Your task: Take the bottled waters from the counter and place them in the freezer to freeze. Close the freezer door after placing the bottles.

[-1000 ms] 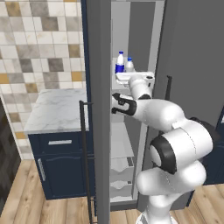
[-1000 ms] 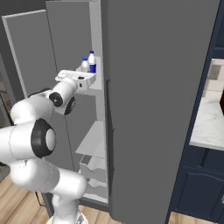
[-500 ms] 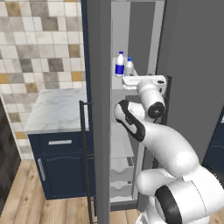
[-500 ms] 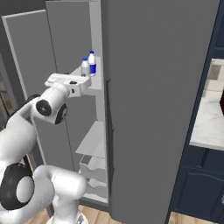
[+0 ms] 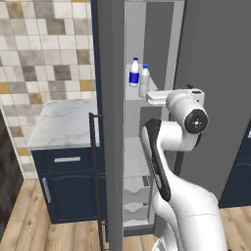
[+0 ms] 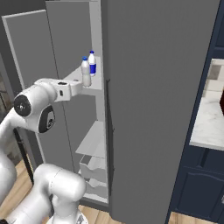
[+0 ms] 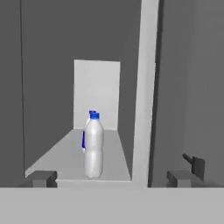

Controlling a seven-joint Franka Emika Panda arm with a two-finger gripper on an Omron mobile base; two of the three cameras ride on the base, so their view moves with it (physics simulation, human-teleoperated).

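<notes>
Labelled bottle (image 7: 83,141) mostly behind plain bottle (image 7: 93,146)

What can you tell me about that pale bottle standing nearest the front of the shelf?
The pale bottle is small, whitish plastic by the look, unlabelled, with a blue cap. It stands upright near the front edge of a light grey freezer shelf, just ahead of a blue-labelled bottle. Nothing else touches it.

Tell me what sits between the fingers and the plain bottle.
Nothing: in the hand view, only bare shelf separates the open fingers from the plain bottle.
</notes>
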